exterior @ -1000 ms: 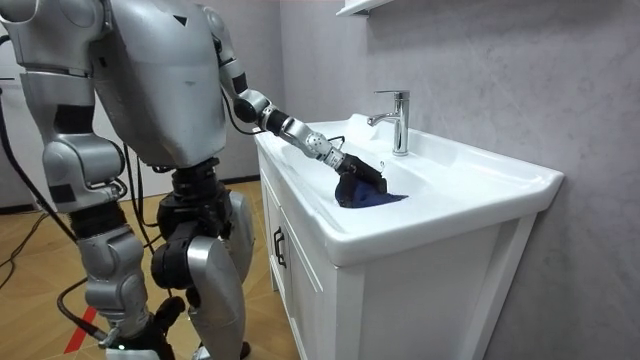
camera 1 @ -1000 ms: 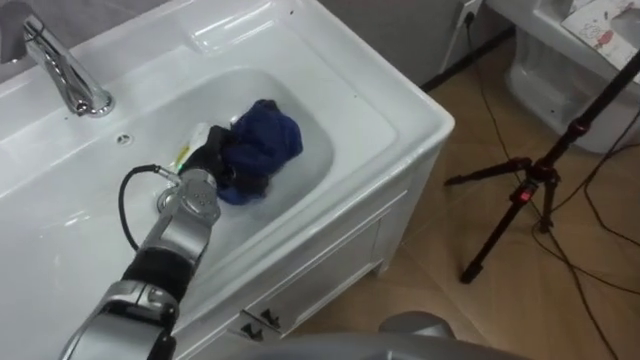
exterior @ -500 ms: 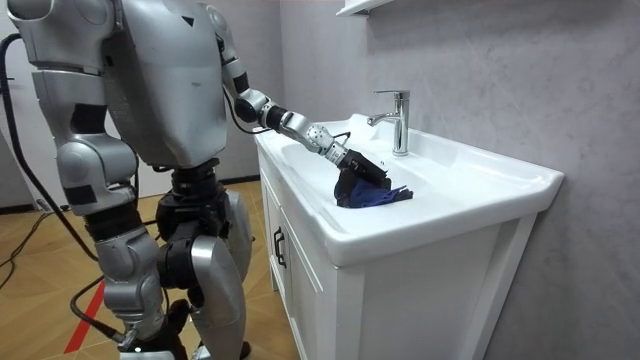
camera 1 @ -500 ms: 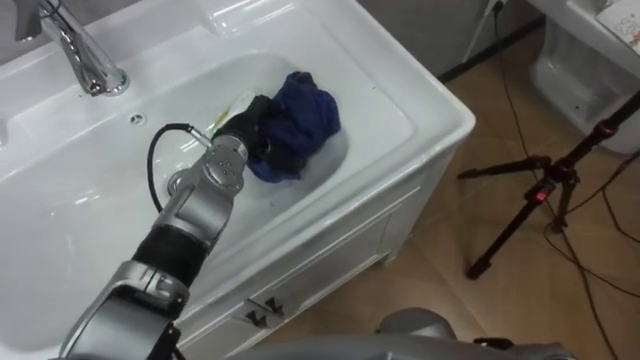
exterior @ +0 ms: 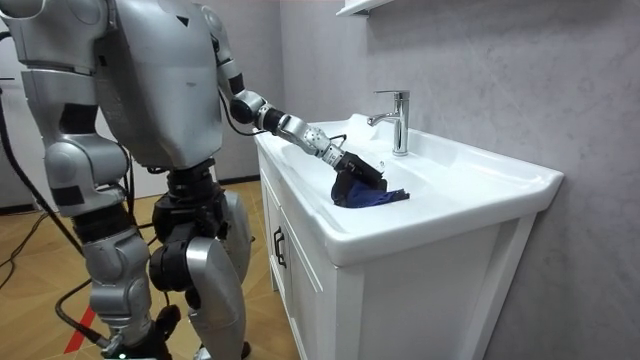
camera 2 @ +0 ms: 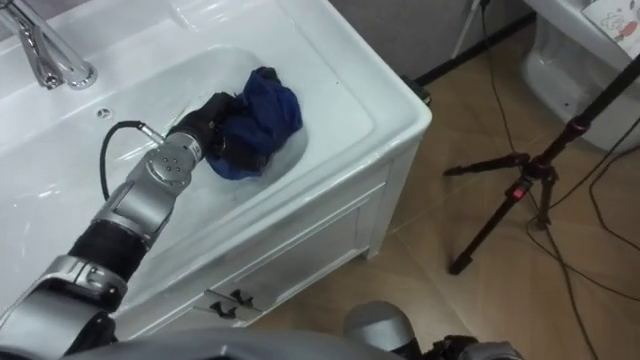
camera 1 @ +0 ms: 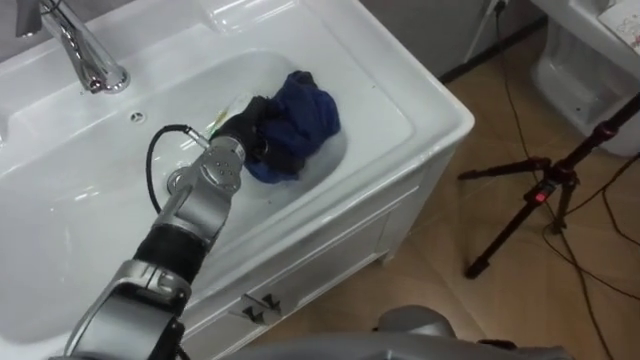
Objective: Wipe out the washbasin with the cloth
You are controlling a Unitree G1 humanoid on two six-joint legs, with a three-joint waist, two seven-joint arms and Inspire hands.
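One white basin (camera 1: 430,105) tops the cabinet (exterior: 305,290); the robot stands at the cabinet's front with its left arm reaching in. Basin contents: a bunched blue cloth (camera 1: 308,112), lying forward of the faucet (camera 1: 88,60), toward the front rim. The left hand (camera 1: 250,128) sits on the faucet-side end of the cloth. Its fingers are curled into the folds and hold the cloth, and most of the cloth bulges beyond them, away from the faucet. Compared with half a second earlier, hand and cloth occupy nearly the same spot. The faucet stands upright at the back rim, apart from both.

Bright, even indoor light leaves soft glare on the white basin (camera 1: 385,105) and faint shadows.
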